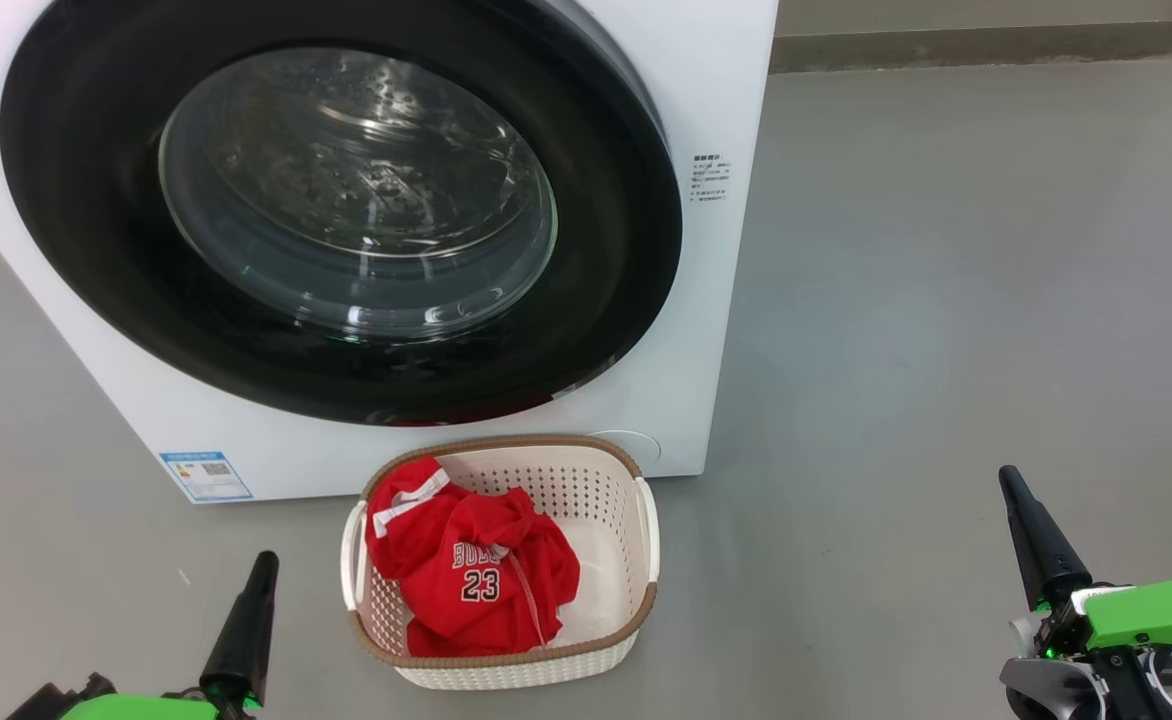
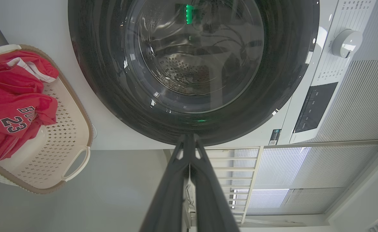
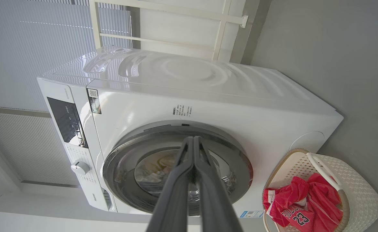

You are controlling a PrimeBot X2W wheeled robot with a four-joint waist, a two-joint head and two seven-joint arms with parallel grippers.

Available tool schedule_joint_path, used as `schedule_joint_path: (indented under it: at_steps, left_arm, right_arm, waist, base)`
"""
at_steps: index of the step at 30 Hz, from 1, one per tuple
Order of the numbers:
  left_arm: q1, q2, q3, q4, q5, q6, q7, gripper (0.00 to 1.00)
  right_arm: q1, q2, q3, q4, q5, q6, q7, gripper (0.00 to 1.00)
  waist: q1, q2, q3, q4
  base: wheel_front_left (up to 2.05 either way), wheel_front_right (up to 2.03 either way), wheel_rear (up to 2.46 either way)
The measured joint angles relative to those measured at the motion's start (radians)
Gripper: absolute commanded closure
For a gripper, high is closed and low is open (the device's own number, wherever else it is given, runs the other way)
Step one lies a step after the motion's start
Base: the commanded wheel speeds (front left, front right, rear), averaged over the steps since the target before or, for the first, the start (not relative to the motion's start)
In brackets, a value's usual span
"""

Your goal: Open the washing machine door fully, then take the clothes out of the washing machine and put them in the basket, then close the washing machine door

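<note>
both grippers were pinched shut on nothing: the left gripper [image 2: 189, 138] and the right gripper [image 3: 193, 139] each showed their dark fingers pressed together at the tips, and both hung low, well apart from the machine.

the clothes [image 1: 471, 570] lay in the basket [image 1: 506, 443], a red heap with white trim and "23" facing up. they looked soft, light and limp, probably a slick sports fabric, so a pinch on a bunched fold or the thicker trimmed hem seemed a safer hold than a flat panel, which would likely slide out of the fingers. the heap sat toward the robot's left side of the basket and rose a little above the rim there. the right side was bare, with only the basket's pale bottom showing. the basket stood on the floor just in front of the washing machine [image 1: 721, 300]. being small and plastic, it would probably skid if nudged.

the washing machine door [image 1: 356, 190] sat flush against the front, shut as far as could be judged. its glossy black rim looked stiff and slippery, better pushed flat than gripped. through the glass the perforated drum [image 2: 182, 69] showed steel and no red, so it seemed empty, though reflections hid part of it. by this look the task was at or near its end.
</note>
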Motion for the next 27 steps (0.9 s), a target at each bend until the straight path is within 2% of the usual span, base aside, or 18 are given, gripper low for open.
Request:
schedule_joint_path:
  at_steps: [27]
  left_arm:
    - [0.0, 0.0, 0.0, 0.0, 0.0, 0.0, 0.0, 1.0]
  right_arm:
    - [0.0, 0.003, -0.002, 0.0, 0.0, 0.0, 0.0, 1.0]
  waist:
    - [0.0, 0.0, 0.0, 0.0]
  base:
    - [0.0, 0.0, 0.0]
